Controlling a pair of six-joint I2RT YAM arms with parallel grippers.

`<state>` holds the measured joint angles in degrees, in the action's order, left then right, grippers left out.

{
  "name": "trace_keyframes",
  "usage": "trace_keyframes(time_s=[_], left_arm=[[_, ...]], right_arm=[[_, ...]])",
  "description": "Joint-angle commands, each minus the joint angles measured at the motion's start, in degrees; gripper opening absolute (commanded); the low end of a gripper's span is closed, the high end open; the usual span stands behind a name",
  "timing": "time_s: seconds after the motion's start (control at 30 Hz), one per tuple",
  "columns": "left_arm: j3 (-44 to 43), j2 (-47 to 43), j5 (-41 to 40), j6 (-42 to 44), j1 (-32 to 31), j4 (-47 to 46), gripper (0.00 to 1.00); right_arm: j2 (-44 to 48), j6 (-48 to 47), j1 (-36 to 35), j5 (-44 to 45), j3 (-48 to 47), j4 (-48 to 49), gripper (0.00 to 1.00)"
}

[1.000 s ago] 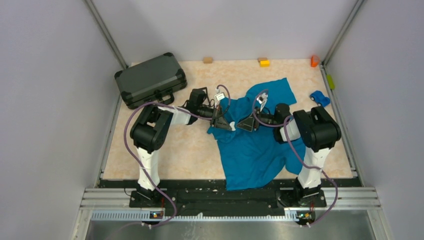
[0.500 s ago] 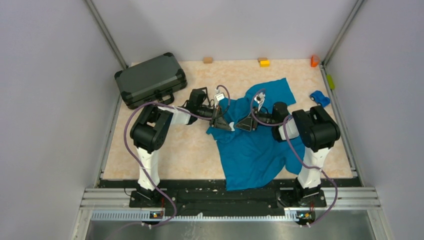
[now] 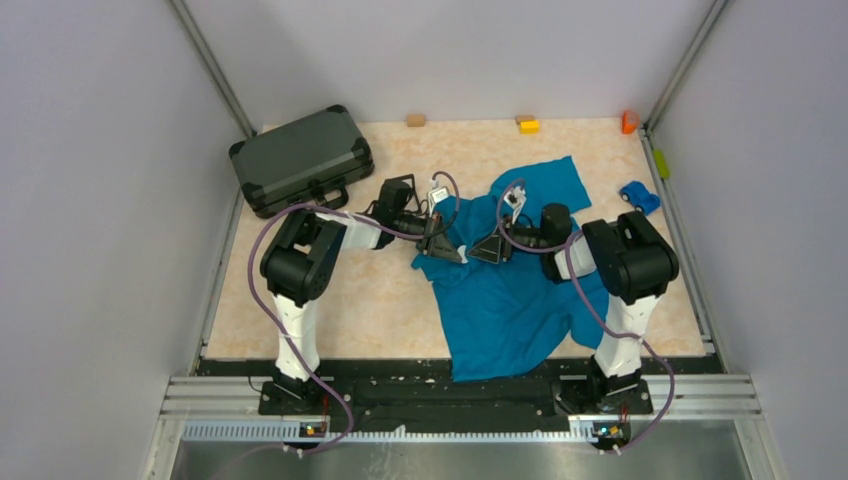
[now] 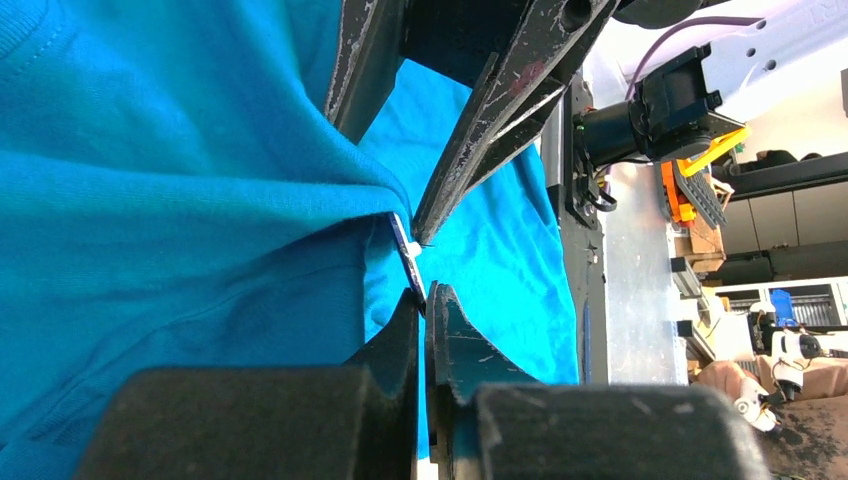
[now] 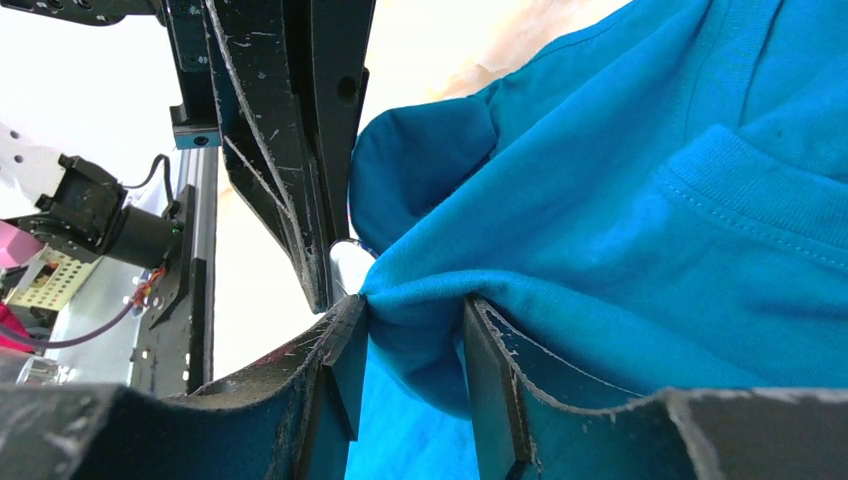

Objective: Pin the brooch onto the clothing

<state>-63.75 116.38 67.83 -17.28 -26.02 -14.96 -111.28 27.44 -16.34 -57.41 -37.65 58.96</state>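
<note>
Two pincers meet tip to tip over the large teal-blue short-sleeved soft T-shirt (image 3: 510,300), near the cloth's 10 o'clock edge on the pale speckled table (image 3: 370,300). The left pincer (image 4: 425,298) reaches in from 9 o'clock. It is pressed together on the tiny white brooch, which stands edge-on at its tips, touching the fabric. The right pincer (image 5: 412,335) comes from 3 o'clock and is clamped on a raised fold of the shirt, with the ridge drawn toward the brooch.

The step in hand looks like driving the brooch's fastening into that held ridge. The pin itself is hidden, so I cannot tell whether it has caught any cloth.

To do it well, the right side should hold the fold taut and steady as an anvil. The left side should advance slowly and straight toward 3 o'clock, square to the ridge. The two sets of fingertips are very close, so any sideways drift risks a clash or could roll the slack fabric away. A light tug should confirm the hold before either side lets go.
</note>
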Motion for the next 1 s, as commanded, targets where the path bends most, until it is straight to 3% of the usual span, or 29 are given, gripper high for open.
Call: trace_keyframes(time_s=[0.0,0.97], left_arm=[[-2.5,-1.7,4.3,0.1,-1.5,-4.6,0.0],[-1.9,-1.3,6.1,-2.1,-0.5,-7.3,0.0]], right_arm=[[0.0,-3.3,-2.2,2.6,-1.2,-0.3,0.41],[0.6,-2.5,-2.3,0.5,0.5,3.1,0.49]])
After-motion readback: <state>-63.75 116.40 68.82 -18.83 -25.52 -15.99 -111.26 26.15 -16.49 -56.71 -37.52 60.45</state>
